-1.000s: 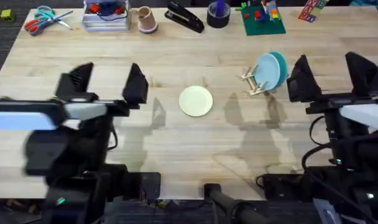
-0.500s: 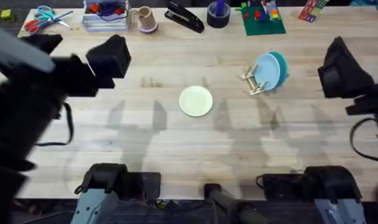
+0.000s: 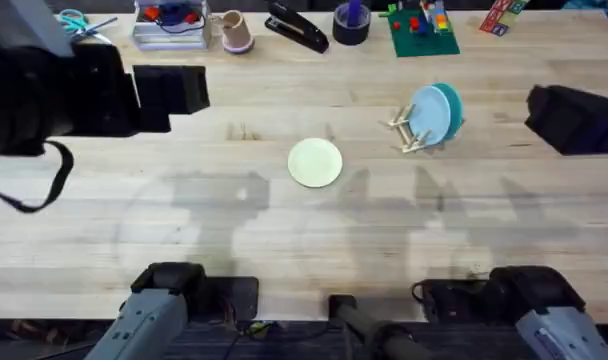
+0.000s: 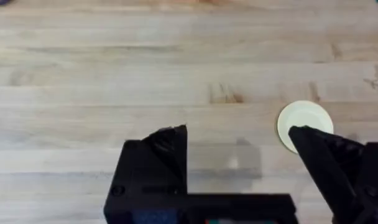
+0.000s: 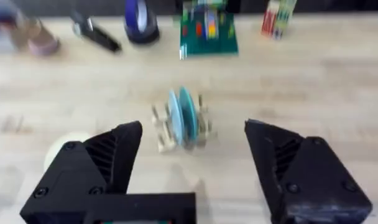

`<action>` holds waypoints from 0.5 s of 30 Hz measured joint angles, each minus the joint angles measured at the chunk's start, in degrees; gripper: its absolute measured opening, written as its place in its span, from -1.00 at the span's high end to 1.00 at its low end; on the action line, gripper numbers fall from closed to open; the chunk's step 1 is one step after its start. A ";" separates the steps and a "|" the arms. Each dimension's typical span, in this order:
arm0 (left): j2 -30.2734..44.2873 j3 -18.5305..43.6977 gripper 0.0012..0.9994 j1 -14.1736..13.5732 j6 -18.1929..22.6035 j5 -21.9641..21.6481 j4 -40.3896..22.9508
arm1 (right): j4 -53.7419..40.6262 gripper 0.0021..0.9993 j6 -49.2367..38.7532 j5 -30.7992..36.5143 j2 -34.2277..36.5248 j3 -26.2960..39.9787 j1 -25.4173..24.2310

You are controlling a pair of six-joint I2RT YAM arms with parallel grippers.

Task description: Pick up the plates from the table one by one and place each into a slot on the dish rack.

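The cream plate (image 3: 315, 162) lies flat mid-table (image 3: 284, 250); the teal plate (image 3: 436, 113) stands upright in the rack (image 3: 412, 132), to its right. Both claws hang above the wood, gaping and holding nothing: the left gripper (image 4: 239, 140) near the cream plate, the right gripper (image 5: 192, 149) facing the rack.

Both arms matte black, blocky housings. Left claw (image 4: 239, 165): two wedge-shaped black fingers (image 4: 167, 155) on a flat black crossbar with small round screw heads. Right claw (image 5: 192, 171): same build, ribbed inner finger faces, screws on the outer faces. A black cable loops below the left arm. Grey-white link covers rise from black bases at the bench (image 3: 284, 240) near edge.
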 joint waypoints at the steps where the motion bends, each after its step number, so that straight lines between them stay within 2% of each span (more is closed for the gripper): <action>1: 0.67 0.41 -0.99 0.00 0.00 0.12 -0.71 | -2.19 -0.99 0.00 0.00 1.62 1.45 0.00; 4: 2.47 0.75 -0.99 0.00 0.00 0.84 -2.32 | -8.11 -0.99 0.00 -0.29 6.50 5.41 0.00; 7: 2.99 0.75 -0.99 0.00 0.00 1.80 -3.32 | -10.17 -0.99 0.00 -1.87 10.09 7.01 0.00; 15: 2.92 0.75 -0.99 0.00 0.00 2.68 -3.61 | -10.84 -0.99 0.00 -5.07 12.72 7.20 0.00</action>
